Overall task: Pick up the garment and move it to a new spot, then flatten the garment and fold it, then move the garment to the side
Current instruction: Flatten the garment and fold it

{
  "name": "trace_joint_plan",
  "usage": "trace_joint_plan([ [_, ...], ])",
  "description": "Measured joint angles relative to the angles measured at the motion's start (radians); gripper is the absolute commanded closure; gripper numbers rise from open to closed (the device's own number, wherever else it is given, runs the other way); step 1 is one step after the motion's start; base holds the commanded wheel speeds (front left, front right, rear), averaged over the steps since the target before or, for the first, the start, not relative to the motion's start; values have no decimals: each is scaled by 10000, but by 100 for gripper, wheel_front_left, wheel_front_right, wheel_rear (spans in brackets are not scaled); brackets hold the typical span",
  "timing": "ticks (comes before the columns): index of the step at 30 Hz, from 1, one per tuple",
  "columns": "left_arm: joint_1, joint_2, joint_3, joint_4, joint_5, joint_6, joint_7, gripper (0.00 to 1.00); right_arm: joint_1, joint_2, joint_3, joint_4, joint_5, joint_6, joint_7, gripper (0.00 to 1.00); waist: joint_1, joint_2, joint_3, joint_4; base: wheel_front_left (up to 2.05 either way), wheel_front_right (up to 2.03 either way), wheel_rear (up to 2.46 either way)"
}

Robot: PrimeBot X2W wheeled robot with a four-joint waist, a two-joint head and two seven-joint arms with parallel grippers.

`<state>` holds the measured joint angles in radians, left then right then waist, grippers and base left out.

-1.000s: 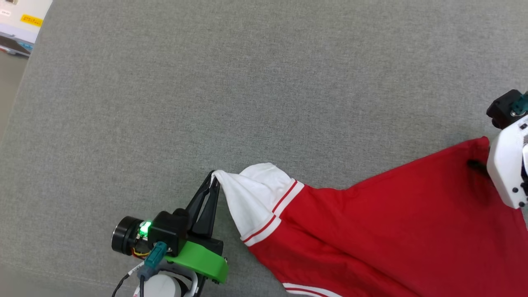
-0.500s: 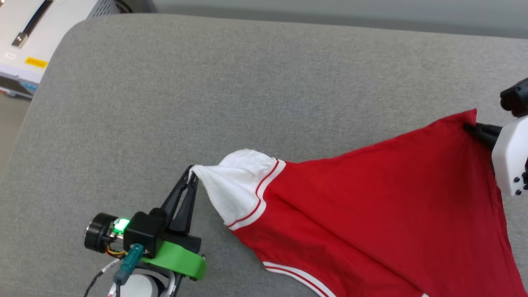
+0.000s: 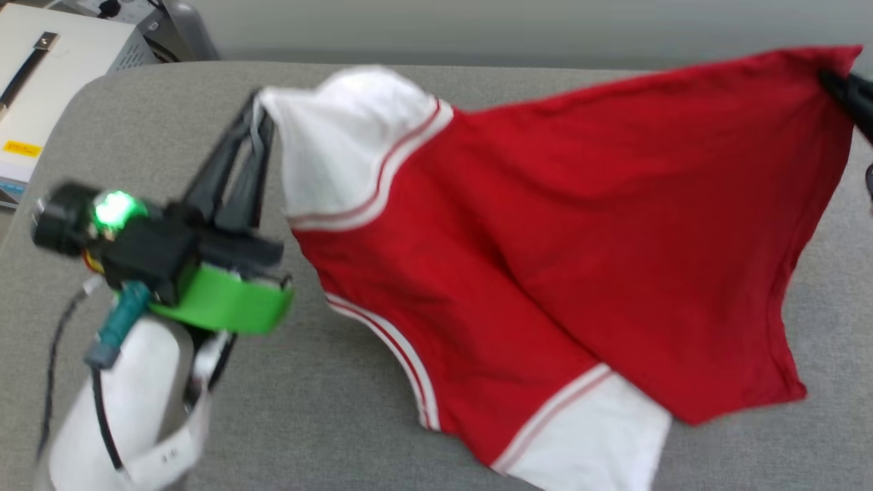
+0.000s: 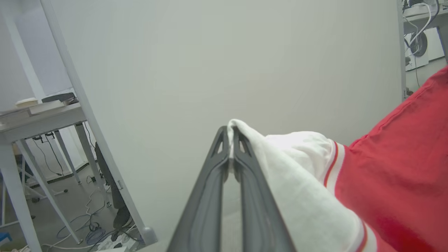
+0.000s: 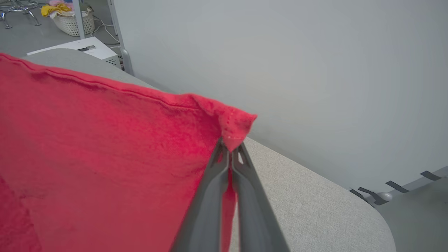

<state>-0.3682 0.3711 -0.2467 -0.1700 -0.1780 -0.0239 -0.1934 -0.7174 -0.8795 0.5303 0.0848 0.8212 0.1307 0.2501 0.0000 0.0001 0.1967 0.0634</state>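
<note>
One garment (image 3: 545, 225) aloft between left gripper (image 3: 258, 103) and right gripper (image 3: 828, 75).

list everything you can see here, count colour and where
garment: 1, red with white sleeves, stretched between both grippers above the padded surface
padded surface: 1, grey, below the garment
box: 1, white, beyond the surface's far left corner
basket: 1, pale, on the floor, yellow cloth inside
desk: 1, pale grey, left side of the left wrist view
left gripper: 1, dark, jaws shut on a white sleeve
right gripper: 1, dark, jaws shut on a red corner
</note>
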Motion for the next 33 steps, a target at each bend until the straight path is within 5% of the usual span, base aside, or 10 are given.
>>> trace_joint_plan([
  [13, -7397, 997, -249, 1664, -430, -972, 978, 100, -4104, 995, -1532, 17, -1317, 4, 539, 100, 0, 0, 1927, -291, 0, 0, 0],
  [24, -13174, 1444, -1697, 4677, -711, -1043, 675, 100, -9372, 2155, -1149, 2410, -2832, 4, 56, 100, 2, 0, 3739, -430, 0, 0, 0],
  [33, -15284, 1396, -2464, 6736, -1258, -1043, -36, 100, -11638, 2811, -127, 4644, -3191, 6, -1045, 100, 2, 0, 4492, -390, 0, 0, 0],
])
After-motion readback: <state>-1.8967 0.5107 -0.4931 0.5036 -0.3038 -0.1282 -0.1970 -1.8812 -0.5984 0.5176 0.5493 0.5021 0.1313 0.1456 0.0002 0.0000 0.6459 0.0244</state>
